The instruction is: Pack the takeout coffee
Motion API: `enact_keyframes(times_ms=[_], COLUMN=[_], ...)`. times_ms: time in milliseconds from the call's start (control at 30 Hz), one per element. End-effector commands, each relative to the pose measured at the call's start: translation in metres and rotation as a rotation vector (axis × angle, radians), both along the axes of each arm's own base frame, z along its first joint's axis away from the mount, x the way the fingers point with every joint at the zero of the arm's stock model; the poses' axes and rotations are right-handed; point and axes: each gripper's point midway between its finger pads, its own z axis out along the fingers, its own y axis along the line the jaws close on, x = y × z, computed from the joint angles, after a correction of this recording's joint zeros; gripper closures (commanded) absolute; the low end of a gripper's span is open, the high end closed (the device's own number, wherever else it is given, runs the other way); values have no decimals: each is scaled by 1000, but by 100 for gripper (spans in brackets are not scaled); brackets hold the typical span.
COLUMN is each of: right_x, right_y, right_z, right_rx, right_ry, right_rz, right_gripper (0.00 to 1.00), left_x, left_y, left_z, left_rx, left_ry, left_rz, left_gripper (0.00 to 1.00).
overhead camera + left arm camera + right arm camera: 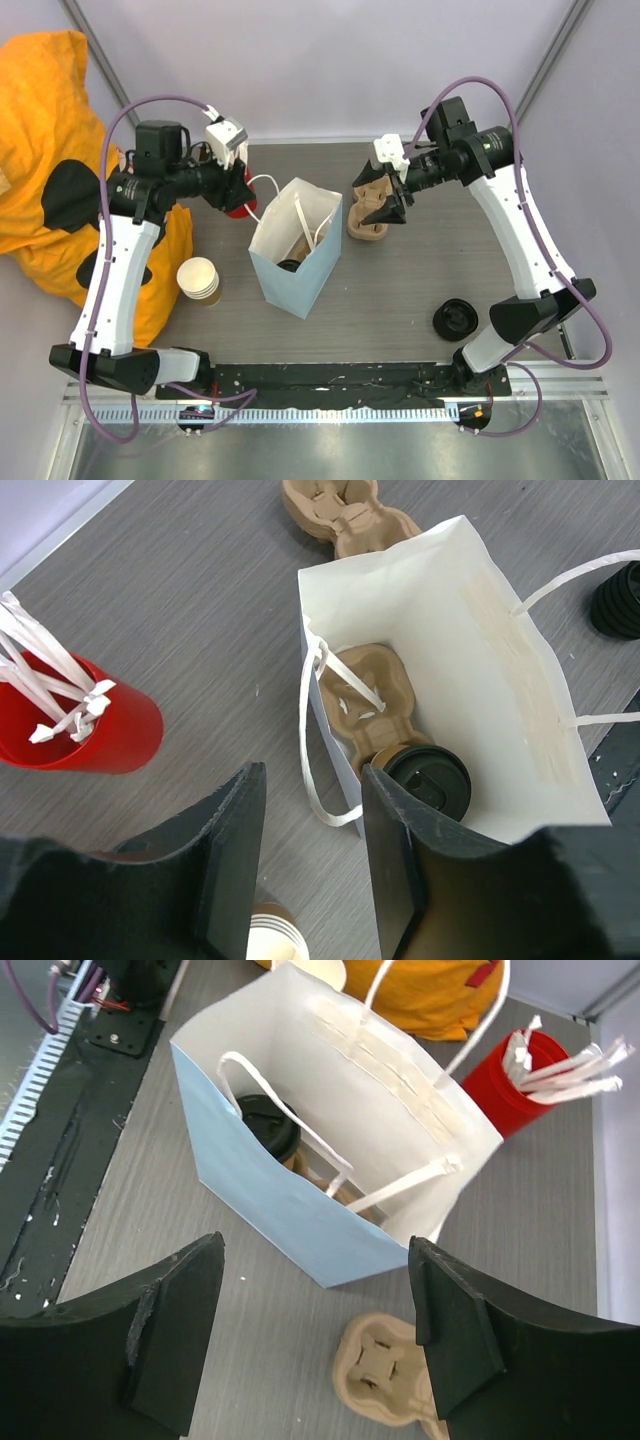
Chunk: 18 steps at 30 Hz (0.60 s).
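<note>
The takeout coffee (428,780), a tan cup with a black lid, stands inside the pale blue paper bag (290,280) in a brown pulp carrier (362,702). It also shows in the right wrist view (268,1122) and from above (291,265). The bag stands open at the table's middle (270,1210), (520,700). My left gripper (237,187) is open and empty, left of the bag (312,865). My right gripper (388,212) is open and empty, right of the bag, above a stack of pulp carriers (315,1340).
A red cup of wrapped straws (238,205) stands behind the left gripper. A stack of lidless paper cups (199,280) is at the left. Pulp carriers (368,222) lie right of the bag. Black lids (456,320) sit at the front right. An orange bag (50,150) fills the left.
</note>
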Motion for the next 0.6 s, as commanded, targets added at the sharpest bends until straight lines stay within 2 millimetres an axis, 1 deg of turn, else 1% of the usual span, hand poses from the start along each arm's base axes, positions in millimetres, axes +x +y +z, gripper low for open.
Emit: enact_keyframes(times_ms=[0,33,167,233,300,433,567], right_x=[-25,-23,-24,-22,-20,-17,-12], right_y=[17,21,36,43,47,53,57], right_z=[13,14,13,12,10,4,2], right_rx=[72,79,74,66,63,48,42], right_ry=[-7,-12,13,10,14,24,27], right_rz=[109,110,127,135,134,134,120], right_gripper=[24,26,34,35,37,39,47], left_x=[2,2,3,3,2,0,-1], left_y=[-1,-1,0,0,0,0,0], left_z=[11,11,10,10,10,12,15], left_rx=[3,3,5,5,5,2,1], left_ry=[-33,-34,-31,-31,-32,-35,-43], left_rz=[-9,-9,-5,-5,-5,-7,-8], left_gripper=[54,55,57,59,60,66,71])
